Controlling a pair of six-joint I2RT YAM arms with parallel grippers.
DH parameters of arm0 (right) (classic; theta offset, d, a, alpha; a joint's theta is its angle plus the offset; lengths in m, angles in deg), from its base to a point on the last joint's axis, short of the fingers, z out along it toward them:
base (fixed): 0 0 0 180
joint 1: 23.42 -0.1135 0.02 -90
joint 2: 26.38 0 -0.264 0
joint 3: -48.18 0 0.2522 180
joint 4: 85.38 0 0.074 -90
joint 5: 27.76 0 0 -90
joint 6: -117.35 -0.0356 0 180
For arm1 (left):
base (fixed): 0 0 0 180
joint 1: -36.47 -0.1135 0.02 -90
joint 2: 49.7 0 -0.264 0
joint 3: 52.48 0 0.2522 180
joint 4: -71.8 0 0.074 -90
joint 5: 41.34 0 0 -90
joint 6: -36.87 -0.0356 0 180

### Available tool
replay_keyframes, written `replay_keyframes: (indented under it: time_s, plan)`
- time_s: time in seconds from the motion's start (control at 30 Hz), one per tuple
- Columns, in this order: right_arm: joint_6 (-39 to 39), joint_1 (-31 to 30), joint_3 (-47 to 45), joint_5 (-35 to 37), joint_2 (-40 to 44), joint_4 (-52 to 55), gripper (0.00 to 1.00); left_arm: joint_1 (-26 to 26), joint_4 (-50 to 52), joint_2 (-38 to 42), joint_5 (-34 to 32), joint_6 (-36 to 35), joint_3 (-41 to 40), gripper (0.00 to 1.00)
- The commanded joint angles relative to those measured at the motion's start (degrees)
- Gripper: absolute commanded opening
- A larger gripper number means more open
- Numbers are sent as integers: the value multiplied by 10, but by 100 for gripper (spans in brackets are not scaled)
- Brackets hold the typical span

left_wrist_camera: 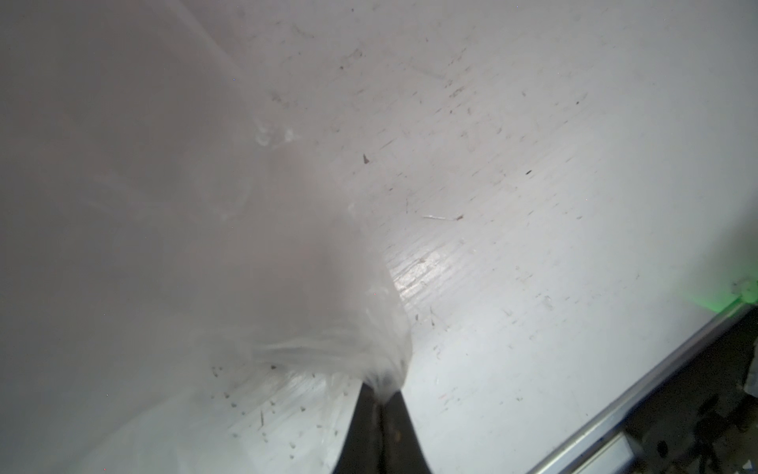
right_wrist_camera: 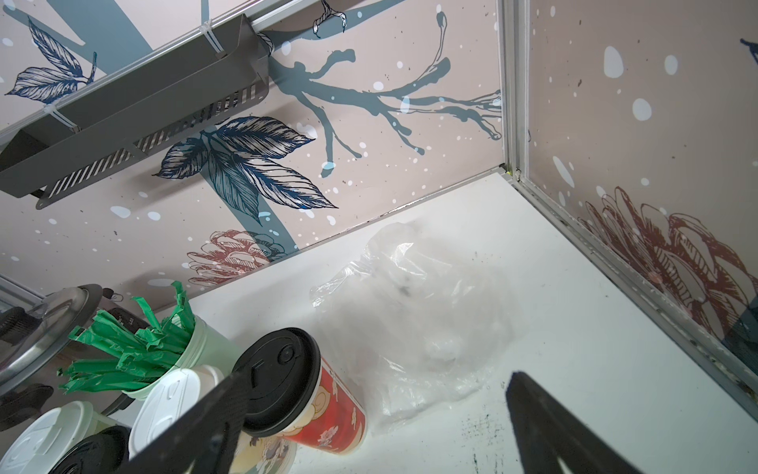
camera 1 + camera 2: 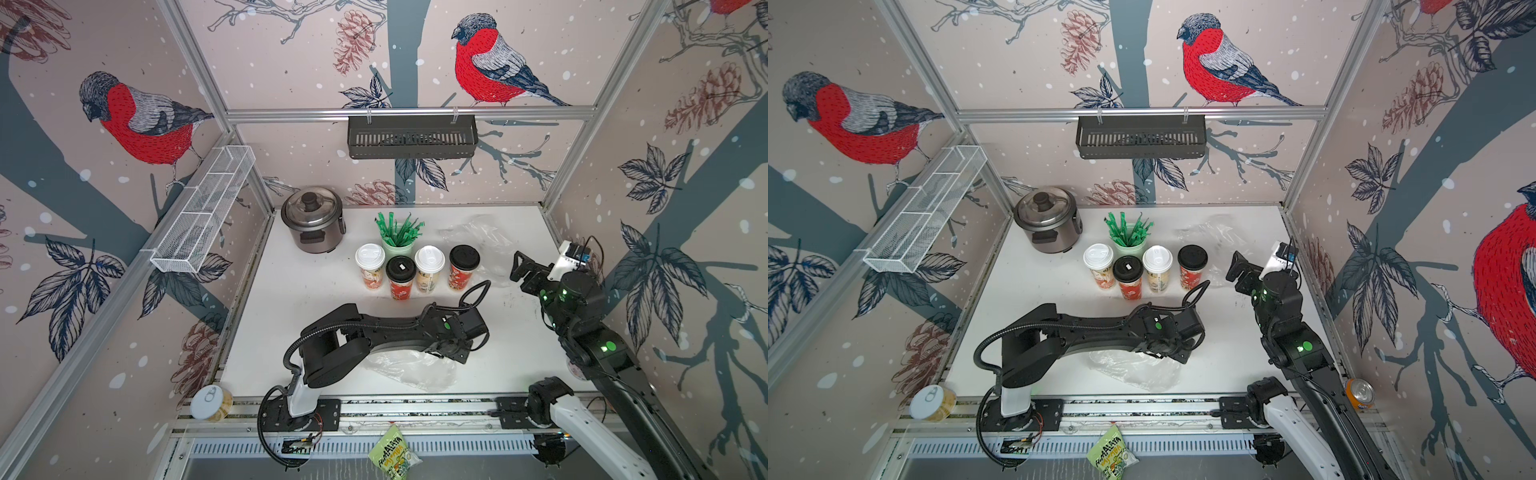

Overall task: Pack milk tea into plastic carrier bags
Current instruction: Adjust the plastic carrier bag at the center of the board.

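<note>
Milk tea (image 3: 401, 286) stood untouched: four lidded cups in a tight row toward the back of the table (image 3: 291, 299), just in front of the cup of green straws (image 3: 398, 245), and none of them bagged. All the action was at the front edge, where the left gripper (image 1: 383, 400) was squeezed fully shut on a gathered pinch of the front carrier bag (image 3: 415, 370), film fanning out in creases from between the jaws. That looked like a hold taken so the bag's mouth could be lifted open for a cup. The right gripper (image 3: 517, 268) hung above the table near the right edge, jaws spread wide and nothing in them, beside the black-lidded cup at the right end of the row. It seemed well placed either to take that cup or to go for the back carrier bag (image 2: 418, 320), which lay crumpled toward the back right corner. In both top views the left arm's own wrist covered the pinch, so only the left wrist camera proved the film was caught. The right wrist camera gave the back bag's folds between its open fingers (image 2: 541, 418) but showed nothing of the front bag. Only the top views set both bags and the row together.
</note>
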Motion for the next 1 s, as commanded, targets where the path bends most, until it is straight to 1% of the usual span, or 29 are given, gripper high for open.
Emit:
replay_keyframes:
  time_s: [0.0,0.3,0.43,0.53,0.73,0.87,0.97]
  plan:
    - [-1,-1,1,-12,0,-2,99,1,16,26,-8,5,1,0]
    - [12,-3,12,-50,-15,4,97,1,8,124,9,-16,-27,0]
    - [28,-7,30,-66,-38,18,96,-3,2,176,13,-22,-52,0]
    - [41,-15,46,-77,-58,32,96,-15,-19,218,31,-28,-79,0]
    - [74,-43,100,-74,-132,68,96,-52,-66,310,79,-35,-144,0]
    - [101,-63,149,-64,-202,91,98,-73,-79,365,87,-43,-172,0]
    - [119,-67,188,-72,-257,106,100,-76,-83,402,74,-47,-183,0]
